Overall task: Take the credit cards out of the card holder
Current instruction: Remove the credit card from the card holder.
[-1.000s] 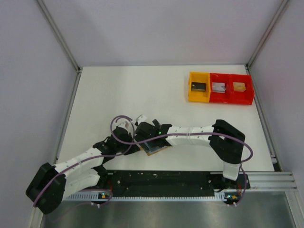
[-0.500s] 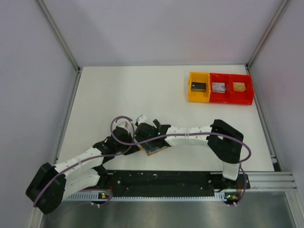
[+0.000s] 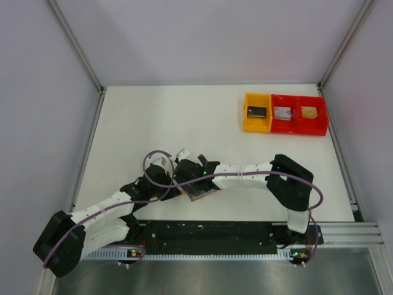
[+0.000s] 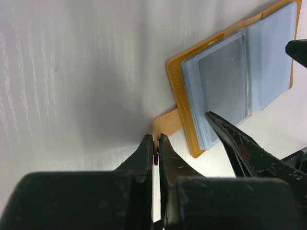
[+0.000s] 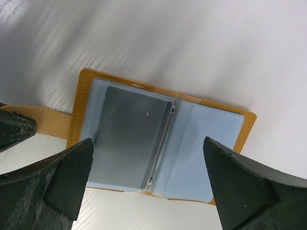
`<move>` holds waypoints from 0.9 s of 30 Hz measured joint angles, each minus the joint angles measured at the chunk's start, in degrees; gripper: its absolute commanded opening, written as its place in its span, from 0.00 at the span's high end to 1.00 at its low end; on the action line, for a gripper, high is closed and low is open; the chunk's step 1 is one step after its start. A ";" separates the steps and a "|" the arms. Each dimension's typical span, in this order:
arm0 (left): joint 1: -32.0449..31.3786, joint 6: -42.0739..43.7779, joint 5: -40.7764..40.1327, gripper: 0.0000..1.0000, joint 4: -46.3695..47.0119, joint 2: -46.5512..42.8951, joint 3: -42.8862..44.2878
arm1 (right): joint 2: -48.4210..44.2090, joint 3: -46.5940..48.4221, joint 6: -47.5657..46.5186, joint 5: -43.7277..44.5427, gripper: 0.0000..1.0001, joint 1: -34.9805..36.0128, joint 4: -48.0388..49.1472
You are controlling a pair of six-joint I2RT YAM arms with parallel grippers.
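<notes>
With the left end effector (image 4: 156, 143) pinching the card holder's (image 4: 174, 86) strap (image 4: 168, 122), lower your spread right end effector (image 5: 151, 163) onto the top credit card (image 5: 129, 134).

Seen from above, the card holder (image 3: 198, 195) is almost wholly covered by the left gripper (image 3: 179, 189) and the right gripper (image 3: 195, 183) (only a tan-and-grey corner peeks out). What lies in the yellow tray (image 3: 256, 129) and the red trays (image 3: 299, 131) is too small to name. In the left wrist view a right-gripper finger (image 4: 240, 148) covers the holder's lower right edge. In the right wrist view the end of the strap (image 5: 48, 122) vanishes behind a dark finger, both lower corners are masked, and how many credit cards (image 5: 129, 139) sit in the sleeves cannot be told.
</notes>
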 measured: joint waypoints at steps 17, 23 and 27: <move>0.00 0.02 -0.04 1.00 0.55 -0.35 -0.37 | 0.00 0.04 0.46 -0.94 0.04 0.00 -0.55; 0.00 0.09 -0.07 1.00 0.50 -0.52 -0.44 | 0.11 0.04 0.39 0.92 0.04 0.02 -0.61; -0.02 0.15 -0.13 1.00 0.33 -0.90 -0.48 | 0.11 0.04 0.42 3.04 0.05 0.07 -1.14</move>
